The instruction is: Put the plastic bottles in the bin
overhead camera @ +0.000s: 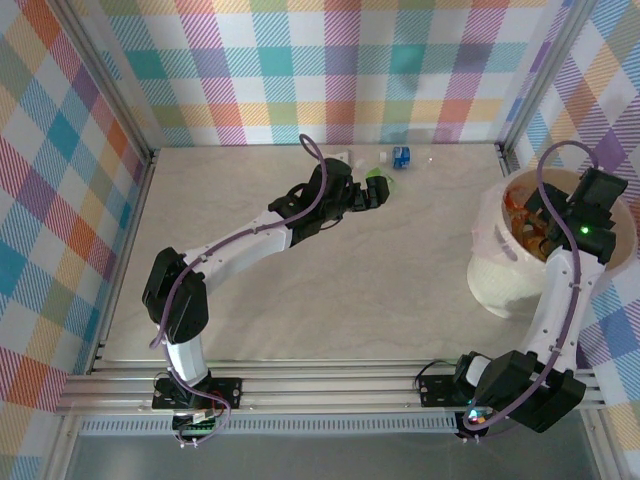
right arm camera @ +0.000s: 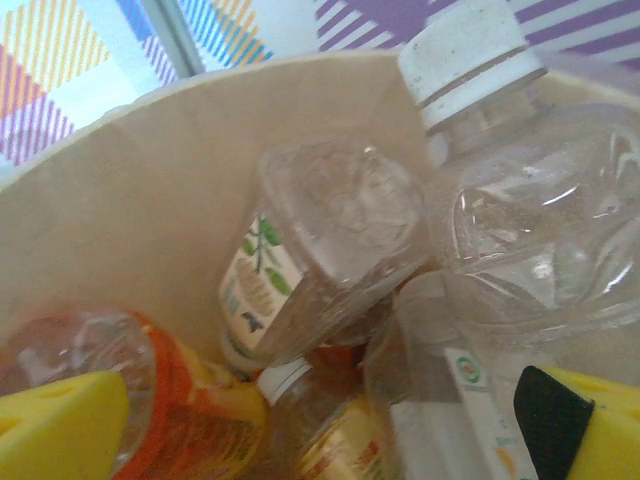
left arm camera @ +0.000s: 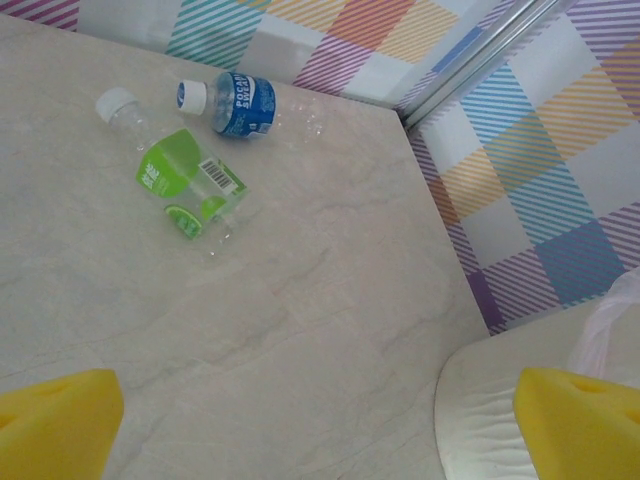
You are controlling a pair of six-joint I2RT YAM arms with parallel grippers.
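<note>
**Top view.** The left arm [overhead camera: 240, 240] reaches across the bench [overhead camera: 330, 300] to the far centre. Its jaws point at two plastic bottles lying near the back wall. These are a green-label bottle [overhead camera: 379, 178] just ahead of the jaws and a blue-label bottle [overhead camera: 402, 157] a little beyond it. This view does not show whether the jaws touch the green-label bottle. The bin [overhead camera: 500, 280] stands upright at the right side of the bench. The right arm [overhead camera: 560, 310] bends over its rim, with its jaws lowered into the opening above orange-tinted contents.

**Left wrist view.** The left jaws are spread wide. The two yellow pads [left arm camera: 55, 425] sit at opposite lower corners, with bare bench [left arm camera: 330, 330] between them and nothing gripped. The green-label bottle [left arm camera: 185, 180] and the blue-label bottle [left arm camera: 235, 103] lie on their sides close together near the back wall. Both have white caps. The green-label bottle is the nearer of the two and lies well ahead of the pads. The pale bin [left arm camera: 480, 410] shows at the lower right.

**Right wrist view.** The right jaws are spread wide, with the yellow pads [right arm camera: 55, 425] at the lower corners, and have hold of nothing. Below them, inside the tan wall of the bin [right arm camera: 150, 190], the plastic bottles lie heaped. A clear bottle with a white cap [right arm camera: 520, 200] is at the right. A crumpled bottle with a leaf label [right arm camera: 320, 250] is at the centre. An orange-label bottle [right arm camera: 150, 400] is at the lower left.
</note>
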